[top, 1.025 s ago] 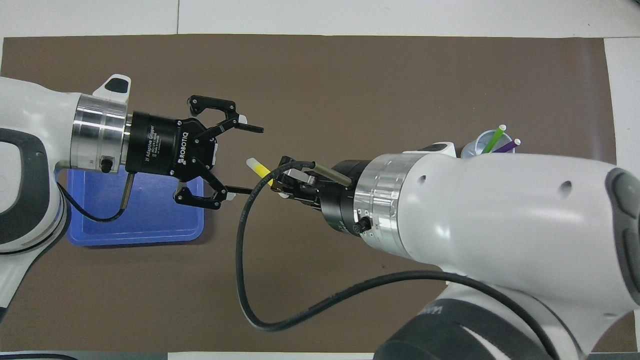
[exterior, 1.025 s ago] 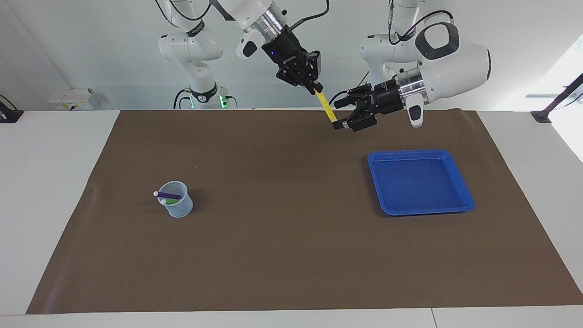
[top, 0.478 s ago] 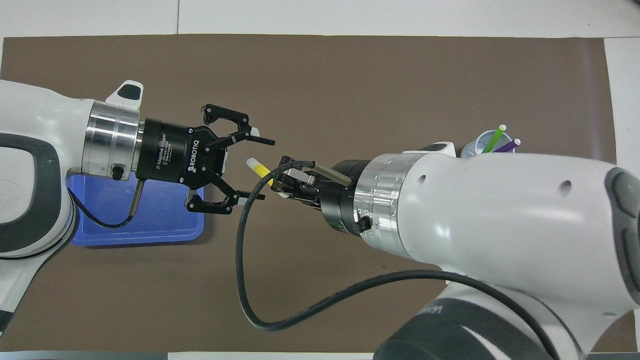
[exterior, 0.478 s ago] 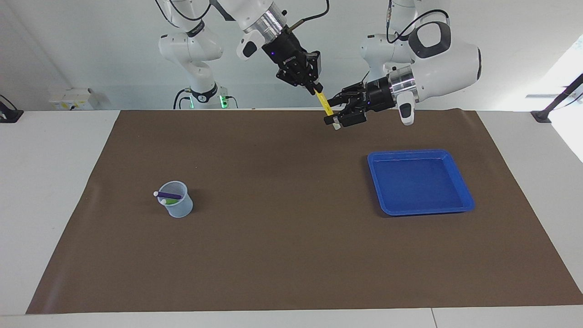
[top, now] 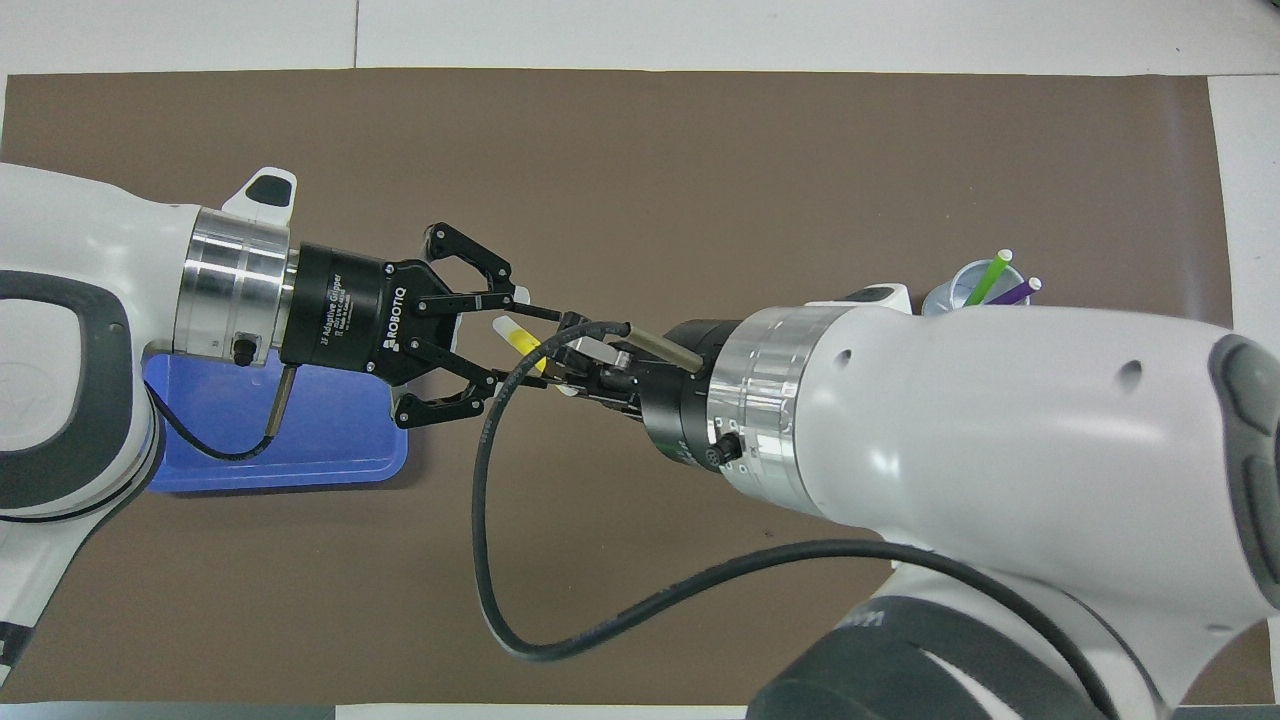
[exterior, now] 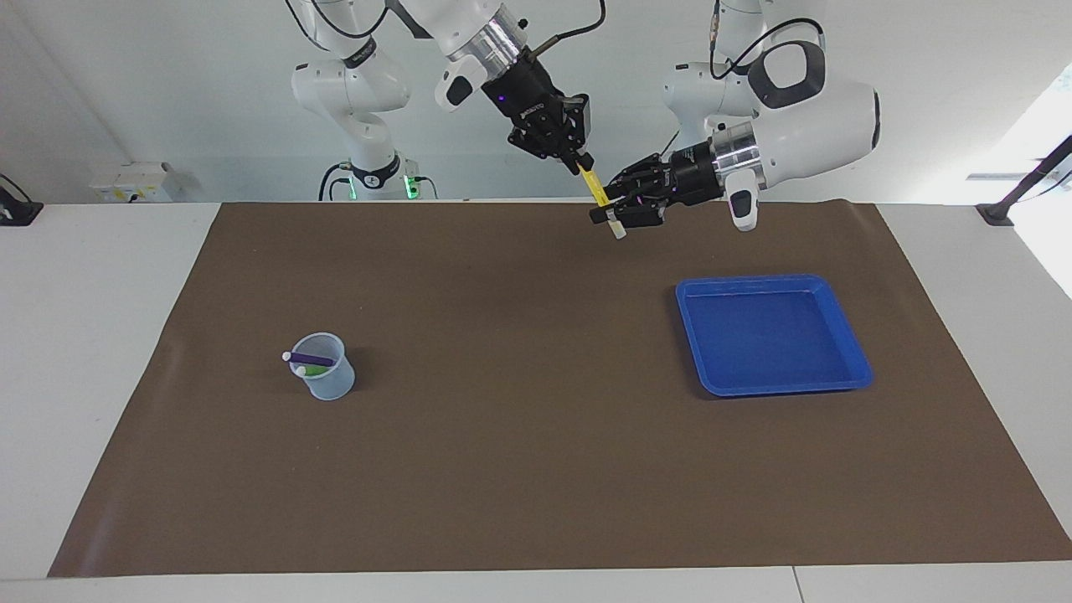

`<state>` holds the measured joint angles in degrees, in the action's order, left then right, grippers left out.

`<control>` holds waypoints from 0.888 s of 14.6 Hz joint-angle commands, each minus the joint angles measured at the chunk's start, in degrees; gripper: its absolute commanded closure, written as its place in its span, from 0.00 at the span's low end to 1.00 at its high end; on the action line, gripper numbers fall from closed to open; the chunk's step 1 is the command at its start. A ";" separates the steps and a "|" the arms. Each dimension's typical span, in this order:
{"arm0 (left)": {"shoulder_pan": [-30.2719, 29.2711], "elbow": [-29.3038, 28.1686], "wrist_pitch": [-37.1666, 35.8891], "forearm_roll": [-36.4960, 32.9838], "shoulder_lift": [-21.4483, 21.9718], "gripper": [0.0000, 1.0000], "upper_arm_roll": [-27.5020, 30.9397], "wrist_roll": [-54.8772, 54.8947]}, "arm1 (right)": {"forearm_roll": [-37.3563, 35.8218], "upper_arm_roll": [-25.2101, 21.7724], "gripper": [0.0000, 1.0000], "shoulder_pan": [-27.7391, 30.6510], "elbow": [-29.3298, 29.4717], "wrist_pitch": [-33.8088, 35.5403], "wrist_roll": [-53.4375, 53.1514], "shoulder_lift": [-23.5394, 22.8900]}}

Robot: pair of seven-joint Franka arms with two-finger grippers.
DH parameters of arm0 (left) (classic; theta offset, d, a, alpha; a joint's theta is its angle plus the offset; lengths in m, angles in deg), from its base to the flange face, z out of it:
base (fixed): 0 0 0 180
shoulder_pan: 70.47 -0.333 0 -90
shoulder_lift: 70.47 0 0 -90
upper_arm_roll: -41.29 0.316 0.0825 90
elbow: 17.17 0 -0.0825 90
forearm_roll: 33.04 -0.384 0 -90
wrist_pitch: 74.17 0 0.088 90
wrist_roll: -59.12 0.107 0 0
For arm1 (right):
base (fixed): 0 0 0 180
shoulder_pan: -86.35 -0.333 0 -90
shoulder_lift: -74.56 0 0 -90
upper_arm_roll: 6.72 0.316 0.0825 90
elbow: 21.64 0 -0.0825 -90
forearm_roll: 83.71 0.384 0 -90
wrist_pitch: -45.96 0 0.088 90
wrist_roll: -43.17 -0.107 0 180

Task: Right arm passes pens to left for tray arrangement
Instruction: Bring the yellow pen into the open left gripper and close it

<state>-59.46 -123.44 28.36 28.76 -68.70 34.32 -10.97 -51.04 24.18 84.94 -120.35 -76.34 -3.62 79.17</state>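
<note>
Facing view. The right gripper (exterior: 579, 162) hangs in the air over the robots' edge of the brown mat (exterior: 536, 469), clamped on the upper end of the yellow pen (exterior: 596, 188). The pen slants down from it toward the left arm's end of the table. The left gripper (exterior: 611, 212) lies level, its fingers on either side of the pen's lower part, with the pale tip showing just below them. The fingers stand half open about the pen; whether they press on it cannot be told. The blue tray (exterior: 772, 335) lies on the mat below the left gripper and toward the left arm's end, nothing in it. The small cup (exterior: 326, 367) stands well apart from both grippers, toward the right arm's end, holding the purple pen (exterior: 308, 359) and the green pen (exterior: 311, 370).

Overhead view. The left gripper (top: 540, 345) points at the right gripper (top: 572, 372), the two nearly tip to tip. The yellow pen (top: 518, 339) lies between the left gripper's fingers, its pale end toward that gripper's body. The tray (top: 330, 425) is partly covered by the left arm. The cup (top: 950, 295) shows at the edge of the right arm, with the green pen (top: 988, 277) and purple pen (top: 1014, 292) leaning out.
</note>
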 commanded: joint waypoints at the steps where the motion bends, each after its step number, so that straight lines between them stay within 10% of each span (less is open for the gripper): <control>1: 0.23 -2.36 -0.58 1.22 2.36 0.60 0.64 1.27 | 0.03 0.56 1.00 0.26 0.62 -0.13 -0.58 -0.56; 4: -0.03 -2.45 -1.63 1.13 2.36 1.00 0.73 3.37 | 0.03 0.56 1.00 0.26 0.62 -0.30 -0.49 -0.56; 11: -0.03 -2.54 -2.08 1.05 2.80 1.00 0.91 4.88 | -0.06 0.56 1.00 0.26 0.53 0.13 -0.23 -0.56; 12: -0.03 -2.54 -1.99 1.04 2.80 1.00 0.91 4.97 | -0.41 0.56 0.28 0.26 0.53 0.14 -0.31 -0.56; 13: -0.03 -2.54 -1.99 1.13 2.80 1.00 0.91 4.88 | -1.20 0.56 0.00 0.26 0.62 0.22 -0.23 -0.65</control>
<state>-59.52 -124.02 26.78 28.80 -67.94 34.74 -6.78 -51.29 24.21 85.01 -120.33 -76.55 -3.62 79.10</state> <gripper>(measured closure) 0.815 0.775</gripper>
